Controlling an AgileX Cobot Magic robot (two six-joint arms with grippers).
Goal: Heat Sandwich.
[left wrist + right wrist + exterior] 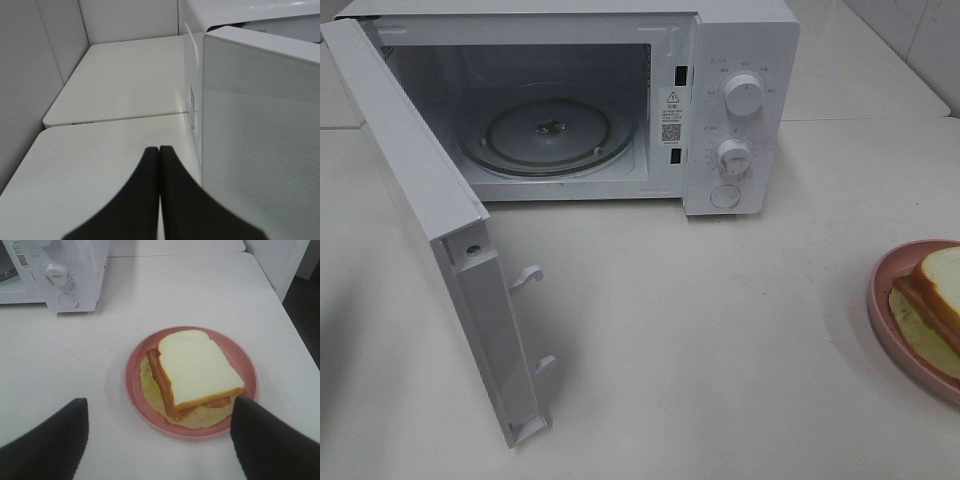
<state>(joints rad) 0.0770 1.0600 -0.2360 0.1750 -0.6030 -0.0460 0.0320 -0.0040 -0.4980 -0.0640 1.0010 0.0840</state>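
Pink plate (145, 405) with the sandwich (195, 372) sits just ahead of the spread, empty right hand (160, 440), ready for grasping, while the clenched left hand (159, 155) idles beside the microwave's open door (260, 130).

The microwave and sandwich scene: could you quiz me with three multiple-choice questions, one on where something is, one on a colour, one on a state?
1. Where does the sandwich lie?
A. on the turntable
B. on a plate on the table
C. on top of the microwave

2. What colour is the plate?
A. blue
B. white
C. pink

3. How does the microwave door stand?
A. wide open
B. shut
C. taken off

Answers: 1 B, since the glass turntable is bare and the sandwich sits to the right of the microwave; 2 C, its rim shows pink around the bread; 3 A, the door swings out to the left and the cavity shows.
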